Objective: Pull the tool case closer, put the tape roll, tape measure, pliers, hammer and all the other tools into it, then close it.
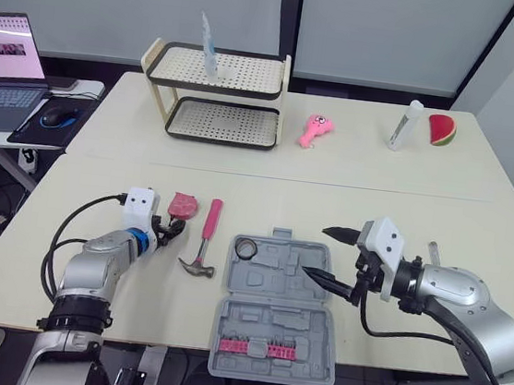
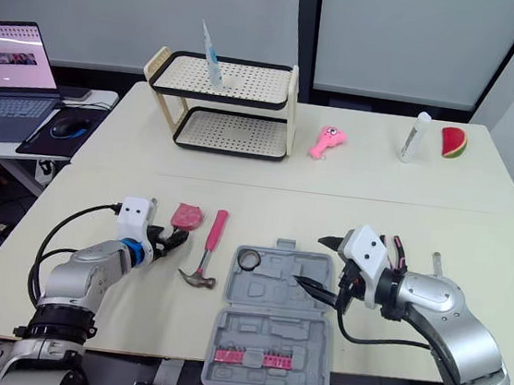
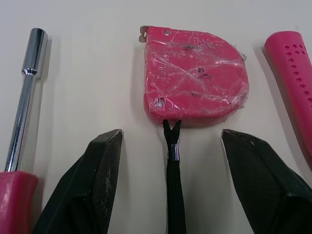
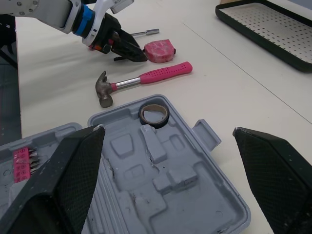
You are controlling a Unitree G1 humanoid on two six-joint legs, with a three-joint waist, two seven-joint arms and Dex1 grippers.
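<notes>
The grey tool case point(image 1: 276, 308) lies open near the table's front edge, with the tape roll point(image 1: 249, 247) in its far left pocket. Left of it lies the pink-handled hammer point(image 1: 203, 240), then the pink tape measure point(image 3: 195, 73). My left gripper point(image 3: 171, 134) is open just short of the tape measure, with the measure's black strap running between its fingers. A pink-handled nut driver point(image 3: 23, 97) lies beside it. My right gripper point(image 1: 329, 255) hangs open over the case's right edge, holding nothing. A thin metal tool point(image 1: 433, 253) lies behind my right arm, partly hidden.
On the far table stand a two-tier rack point(image 1: 217, 95), a pink toy point(image 1: 315, 130), a white bottle point(image 1: 404, 126) and a watermelon slice point(image 1: 441, 130). A laptop point(image 1: 7, 62) sits on a desk at far left. Pink bits point(image 1: 258, 348) line the case's near half.
</notes>
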